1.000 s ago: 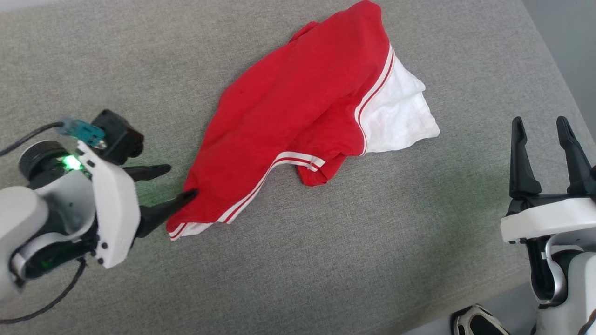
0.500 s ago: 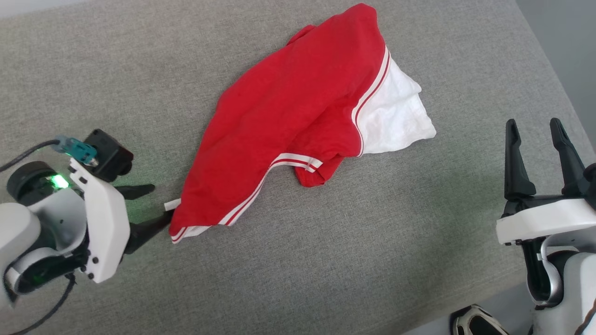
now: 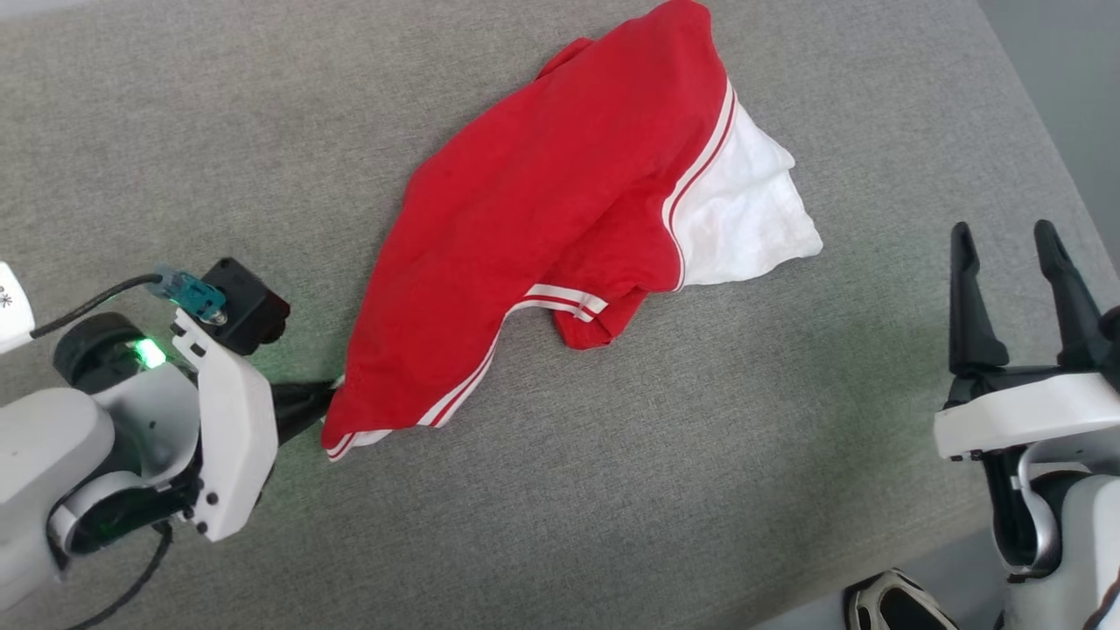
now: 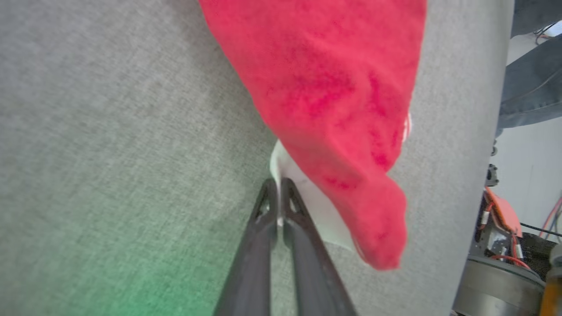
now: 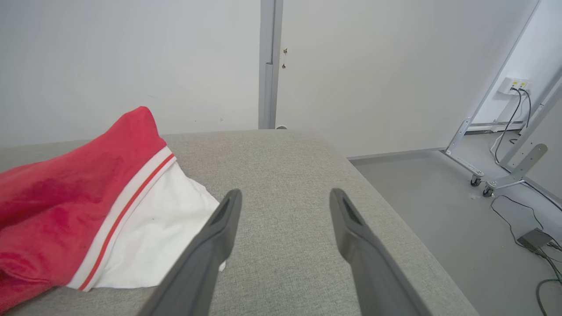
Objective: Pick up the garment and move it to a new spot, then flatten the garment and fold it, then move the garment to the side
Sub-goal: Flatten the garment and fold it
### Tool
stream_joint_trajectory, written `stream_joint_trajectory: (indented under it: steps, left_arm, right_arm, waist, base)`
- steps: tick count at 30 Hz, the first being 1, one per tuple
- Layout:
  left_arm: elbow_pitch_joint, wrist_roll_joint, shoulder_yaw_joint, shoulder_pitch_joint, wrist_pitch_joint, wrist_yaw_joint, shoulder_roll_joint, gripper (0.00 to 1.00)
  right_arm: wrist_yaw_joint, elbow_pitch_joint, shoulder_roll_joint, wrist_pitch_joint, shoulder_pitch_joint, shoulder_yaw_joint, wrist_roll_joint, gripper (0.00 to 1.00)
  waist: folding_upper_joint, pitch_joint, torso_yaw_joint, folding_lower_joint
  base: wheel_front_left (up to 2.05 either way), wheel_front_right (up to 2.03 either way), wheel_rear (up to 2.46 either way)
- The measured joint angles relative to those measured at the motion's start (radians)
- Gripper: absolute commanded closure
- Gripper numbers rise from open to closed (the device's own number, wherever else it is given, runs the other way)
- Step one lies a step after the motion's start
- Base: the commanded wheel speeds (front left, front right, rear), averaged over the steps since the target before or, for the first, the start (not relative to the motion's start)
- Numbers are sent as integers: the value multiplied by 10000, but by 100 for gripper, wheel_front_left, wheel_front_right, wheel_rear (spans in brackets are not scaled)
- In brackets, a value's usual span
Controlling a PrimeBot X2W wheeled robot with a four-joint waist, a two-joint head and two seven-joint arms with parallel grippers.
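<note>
The red jersey-style T-shirt with white short sleeves and red-and-white striped trim [image 3: 542, 219] lies crumpled in a long diagonal heap on the grey woven fabric surface [image 3: 612, 490], back side up as far as can be told (no chest print is visible). One white sleeve [image 3: 744, 219] spreads flat at the shirt's right edge, bordered by a red-and-white stripe, and a striped hem [image 3: 564, 300] curls across the shirt's near side, where the cloth bunches into a small fold. The left gripper [image 3: 329, 391], a white housing with two long dark fingers, sits at the shirt's near left corner. In the left wrist view its fingers [image 4: 303, 245] are pressed together with a thin sliver of white cloth caught between them, so it is clenched on the shirt's edge, and the red cloth hangs over the fingertips and drapes off to one side. A green light glows on the left wrist and tints the grey surface beside that corner of the shirt. The right gripper [image 3: 1002, 229] stands well apart from the shirt, off past the white sleeve, its two dark fingers spread wide and grasping nothing; in the right wrist view the sleeve lies just beside one of these fingers, not between them. Beyond the shirt in that view rises a plain white wall [image 5: 131, 57], with a grey floor [image 5: 439, 197] past the surface's edge.
</note>
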Motion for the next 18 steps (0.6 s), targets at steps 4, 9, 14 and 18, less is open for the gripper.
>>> stream_joint_trajectory:
  steps: [4, 9, 14, 18]
  left_arm:
    - [226, -359, -73, -135, -506, -4, -88, 100]
    - [922, -474, 40, -689, -1741, -4, -15, 100]
    - [2034, -922, 307, -845, -3300, -4, 52, 100]
    - [3239, -1415, 587, -738, -4370, -6, -31, 100]
  right_arm:
    - [-2, -21, -4, 35, 6, -236, -69, 0]
    - [0, -48, -2, 209, -3, -259, -261, 0]
    - [0, -140, 0, 506, -108, -257, -558, 0]
    - [0, -251, 0, 763, -215, -234, -715, 0]
  waist:
    - [0, -96, 212, 0]
    - [0, -295, 547, 0]
    - [0, -593, 1087, -1]
    - [0, -815, 1556, 0]
  base:
    - [0, 0, 0]
    - [0, 0, 0]
    - [0, 0, 0]
    - [0, 0, 0]
